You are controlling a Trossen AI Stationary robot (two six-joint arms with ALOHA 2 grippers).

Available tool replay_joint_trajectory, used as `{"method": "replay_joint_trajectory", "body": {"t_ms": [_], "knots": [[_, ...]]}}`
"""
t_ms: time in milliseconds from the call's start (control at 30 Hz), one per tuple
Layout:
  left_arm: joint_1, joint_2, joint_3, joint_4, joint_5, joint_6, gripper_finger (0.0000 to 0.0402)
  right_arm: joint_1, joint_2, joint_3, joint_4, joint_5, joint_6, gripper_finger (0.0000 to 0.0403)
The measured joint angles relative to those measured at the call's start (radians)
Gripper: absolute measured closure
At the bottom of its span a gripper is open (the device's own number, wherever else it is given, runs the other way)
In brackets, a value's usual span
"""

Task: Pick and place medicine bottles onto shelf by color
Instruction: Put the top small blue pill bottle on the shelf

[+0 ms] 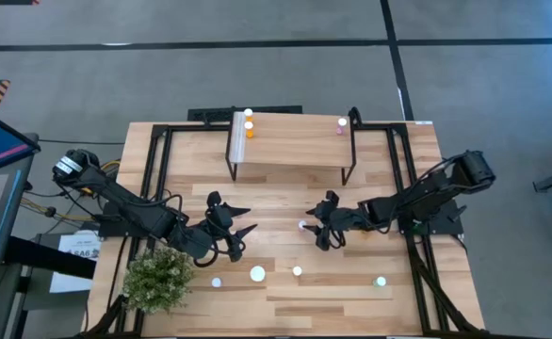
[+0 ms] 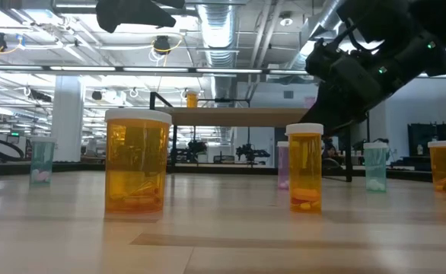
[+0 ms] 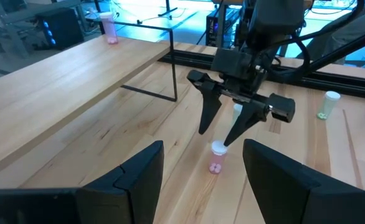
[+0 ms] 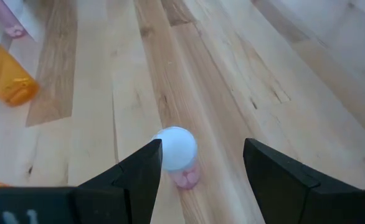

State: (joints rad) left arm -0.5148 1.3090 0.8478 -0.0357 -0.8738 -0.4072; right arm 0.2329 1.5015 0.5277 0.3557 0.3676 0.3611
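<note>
Right gripper (image 3: 223,138) hovers over a small pink bottle (image 4: 177,163) on the tabletop (image 1: 351,292), in front of the shelf (image 1: 290,141) and nearer its pink end. Fingers spread apart, one tip on each side above the white cap, not touching; nothing held.

Left gripper (image 1: 242,235) waits in front of the shelf's orange end, fingers apart, empty.

Already on the shelf: orange bottles (image 1: 249,125) at one end, one pink bottle (image 1: 341,125) at the other. Loose bottles sit on the table farther out from the shelf: a large orange bottle (image 2: 137,161), a smaller orange one (image 2: 305,167), pale green ones (image 2: 375,167).

Handling guess: the pink bottle is light rigid plastic with a few pills in the bottom, so stiff enough to squeeze, but the wall looks smooth and could slip. It is narrow and upright, so a nudge from one finger would likely tip it. I'd drop straight down, centred on the cap, and close on the body just under the cap. Keep it vertical in transit.
</note>
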Motion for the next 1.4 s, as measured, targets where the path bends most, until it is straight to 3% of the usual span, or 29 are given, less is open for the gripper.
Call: {"method": "replay_joint_trajectory", "body": {"t_ms": [300, 667, 833, 1067, 1400], "knots": [[0.0, 0.0, 0.0, -0.007, -0.001, 0.001, 0.0194, 0.0, -0.083, 0.0, -0.081, -0.002, -0.045, 0.0154], [0.0, 0.0, 0.0, -0.019, 0.002, -0.005, 0.0194, 0.007, -0.368, 0.0, -0.623, -0.002, 0.096, 0.0154], [0.0, 0.0, 0.0, -0.019, 0.002, -0.006, 0.0194, 0.062, -0.428, 0.0, -0.69, -0.002, 0.136, 0.0154], [0.0, 0.0, 0.0, -0.018, 0.0, -0.016, 0.0194, 0.147, -0.4, 0.0, -0.701, -0.003, 0.147, 0.0154], [0.0, 0.0, 0.0, -0.018, -0.002, -0.023, 0.0194, 0.136, -0.32, 0.0, -0.7, -0.004, 0.191, 0.0154]]}}
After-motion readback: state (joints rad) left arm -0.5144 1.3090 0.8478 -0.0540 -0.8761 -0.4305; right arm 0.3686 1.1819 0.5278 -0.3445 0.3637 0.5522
